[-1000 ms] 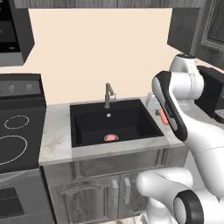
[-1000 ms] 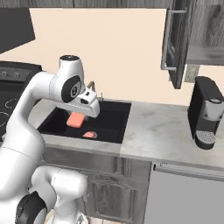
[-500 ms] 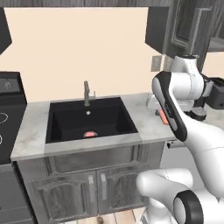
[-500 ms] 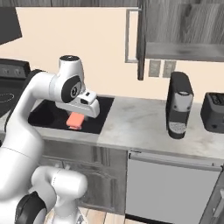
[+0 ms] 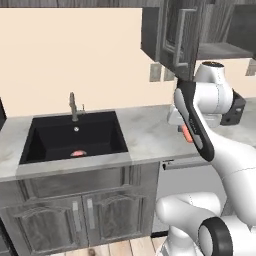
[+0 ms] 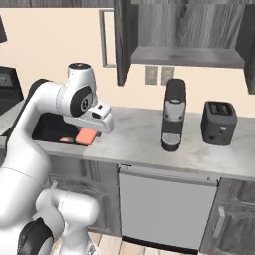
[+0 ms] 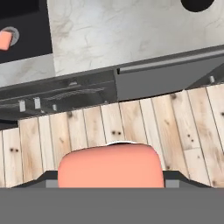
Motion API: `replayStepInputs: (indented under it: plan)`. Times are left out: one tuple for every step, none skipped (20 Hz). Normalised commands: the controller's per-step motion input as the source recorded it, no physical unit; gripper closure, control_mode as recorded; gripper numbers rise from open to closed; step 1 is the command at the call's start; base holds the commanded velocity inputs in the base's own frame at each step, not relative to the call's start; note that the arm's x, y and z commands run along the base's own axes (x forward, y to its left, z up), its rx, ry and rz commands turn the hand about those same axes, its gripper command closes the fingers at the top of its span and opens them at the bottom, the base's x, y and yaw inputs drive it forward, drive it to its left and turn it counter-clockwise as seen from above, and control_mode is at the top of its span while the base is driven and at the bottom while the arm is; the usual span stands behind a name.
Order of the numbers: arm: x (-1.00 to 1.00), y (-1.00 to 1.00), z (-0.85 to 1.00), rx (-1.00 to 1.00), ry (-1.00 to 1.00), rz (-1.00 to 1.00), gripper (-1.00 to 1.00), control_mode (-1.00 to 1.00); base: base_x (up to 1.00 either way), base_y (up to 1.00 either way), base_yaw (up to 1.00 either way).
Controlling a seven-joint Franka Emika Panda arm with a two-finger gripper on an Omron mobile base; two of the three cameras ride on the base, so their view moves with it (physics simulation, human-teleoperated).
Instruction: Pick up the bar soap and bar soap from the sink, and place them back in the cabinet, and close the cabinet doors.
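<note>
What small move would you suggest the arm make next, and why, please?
Probably raise the gripper toward the open cabinet. It is shut on one bar soap at counter height beside the sink, while the grey shelf sits well above it. The second bar soap lies in the basin for later.

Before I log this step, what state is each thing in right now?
Gripper: shut on a bar soap.
Second bar soap: lying in the sink.
Cabinet: open, shelf bare.
Cabinet doors: swung open.
Faucet: no water running.
</note>
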Motion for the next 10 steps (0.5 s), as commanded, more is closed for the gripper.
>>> replayStepInputs:
  plan:
    - [0.0, 0.0, 0.0, 0.0, 0.0, 0.0, 1.0, 1.0, -0.17, -0.64, 0.0]
    - [0.0, 0.0, 0.0, 0.0, 0.0, 0.0, 1.0, 1.0, -0.14, -0.61, 0.0]
    - [0.0, 0.0, 0.0, 0.0, 0.0, 0.0, 1.0, 1.0, -0.09, -0.59, 0.0]
    - [0.0, 0.0, 0.0, 0.0, 0.0, 0.0, 1.0, 1.0, -0.09, -0.6, 0.0]
    - [0.0, 0.0, 0.0, 0.0, 0.0, 0.0, 1.0, 1.0, -0.07, -0.59, 0.0]
    - [0.0, 0.0, 0.0, 0.0, 0.0, 0.0, 1.0, 1.0, -0.05, -0.58, 0.0]
    - [0.0, 0.0, 0.0, 0.0, 0.0, 0.0, 1.0, 1.0, -0.04, -0.6, 0.0]
    - [0.0, 0.0, 0.0, 0.0, 0.0, 0.0, 1.0, 1.0, -0.04, -0.6, 0.0]
    - [0.0, 0.0, 0.0, 0.0, 0.0, 0.0, 1.0, 1.0, -0.01, -0.59, 0.0]
    - [0.0, 0.0, 0.0, 0.0, 0.0, 0.0, 1.0, 1.0, 0.0, -0.59, 0.0]
